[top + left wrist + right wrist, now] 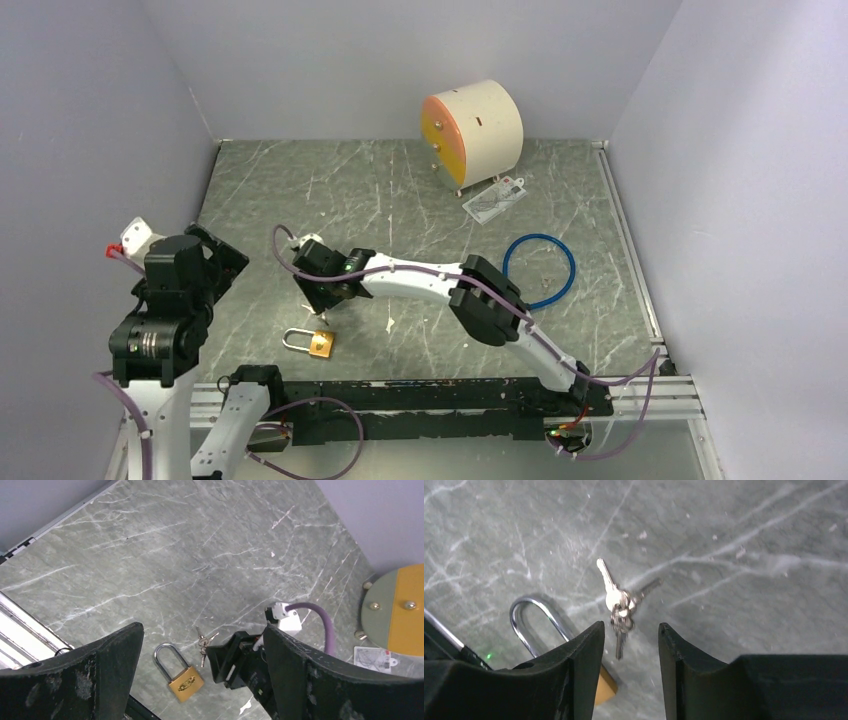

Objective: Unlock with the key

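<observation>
A brass padlock with a steel shackle lies flat on the marble tabletop near the front rail. It also shows in the left wrist view, and the right wrist view catches its shackle. A small bunch of keys lies just beside it on the table. My right gripper hangs low over the keys, open, with the lowest key lying in the gap between the fingertips, not gripped. From above, the keys show at this gripper's front edge. My left gripper is held high at the left, wide open and holding nothing.
A cream drum with an orange face stands at the back, with a white card in front of it. A blue cable ring lies to the right. Grey walls close in three sides, and a black rail runs along the front.
</observation>
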You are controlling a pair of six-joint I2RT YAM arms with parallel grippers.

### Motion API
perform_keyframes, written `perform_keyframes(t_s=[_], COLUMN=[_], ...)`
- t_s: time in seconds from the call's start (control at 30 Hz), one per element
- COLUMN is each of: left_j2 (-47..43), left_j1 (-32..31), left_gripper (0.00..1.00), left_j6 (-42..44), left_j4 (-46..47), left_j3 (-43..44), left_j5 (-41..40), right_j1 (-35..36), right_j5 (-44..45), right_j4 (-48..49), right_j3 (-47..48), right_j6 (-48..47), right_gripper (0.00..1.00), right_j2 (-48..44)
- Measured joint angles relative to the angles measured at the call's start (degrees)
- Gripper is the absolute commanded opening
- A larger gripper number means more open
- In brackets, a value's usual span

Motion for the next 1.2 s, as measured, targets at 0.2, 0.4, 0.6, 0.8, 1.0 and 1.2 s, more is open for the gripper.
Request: perform_keyframes(t_s=[0.2,0.4,0.6,0.8,1.0,1.2], left_j2=[-1.90,-2.01,-2.38,-2.51,-2.51,-2.60], left_j1=[0.00,0.00,0.00,0.00,0.00,0.00], left_gripper=[0.93,0.93,0.93,0.93,0.93,0.93], left_j6=[-2.80,-4.26,-5.07,-6.56,-7.85,-8.41], left_j4=[-1.03,-2.67,-2.43,-2.08,-1.77,-1.75], left_j3=[-0.17,-1.81,-3.82,-6.99,-9.11,-9.35], left_j5=[-0.98,-1.42,-1.40,-0.85,-0.07,0.07], right_j1=[0.76,1.62,1.88,1.88,1.84,1.70], right_j5=[2.16,5.79,7.82,9.49,9.64,9.01], right_j4=[-2.62,-5.79,-5.70,-8.28,-10.60,-11.02], right_j3=[8.17,8.92,5.09,-3.89,-7.72,-6.54], right_j6=[-0.55,-1.42,-1.86,-2.01,-2.97,-5.31], right_gripper=[0.38,0.07,0.00,0.02,0.45,0.44], right_j2=[5.97,6.75,4.55,-2.03,-4.79,-4.35])
